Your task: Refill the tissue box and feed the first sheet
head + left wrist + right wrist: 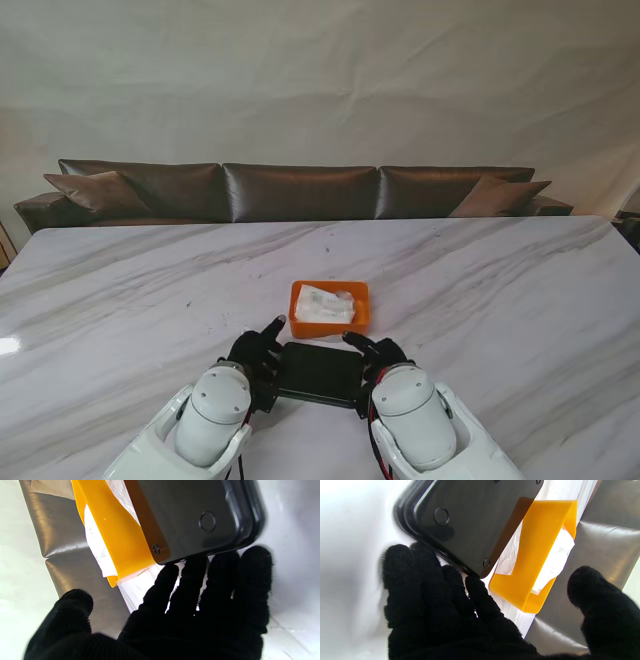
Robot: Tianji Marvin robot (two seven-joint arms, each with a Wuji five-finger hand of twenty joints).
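An orange tissue box base point(300, 322) sits mid-table with a white tissue pack point(324, 304) lying in it. Just nearer to me lies a flat black cover point(320, 372). My left hand point(256, 353) is at the cover's left end and my right hand point(376, 353) at its right end. Both wear black gloves, with fingers stretched out and thumbs spread wide. In the left wrist view the fingertips point(220, 562) reach the edge of the cover point(195, 515). In the right wrist view the fingertips point(425, 555) touch the cover's point(470, 522) rim. Neither hand wraps around it. The orange base point(120, 537) point(540, 542) shows beyond.
The white marble table point(500, 300) stretches wide on both sides. A brown leather sofa point(300, 190) runs along its far edge.
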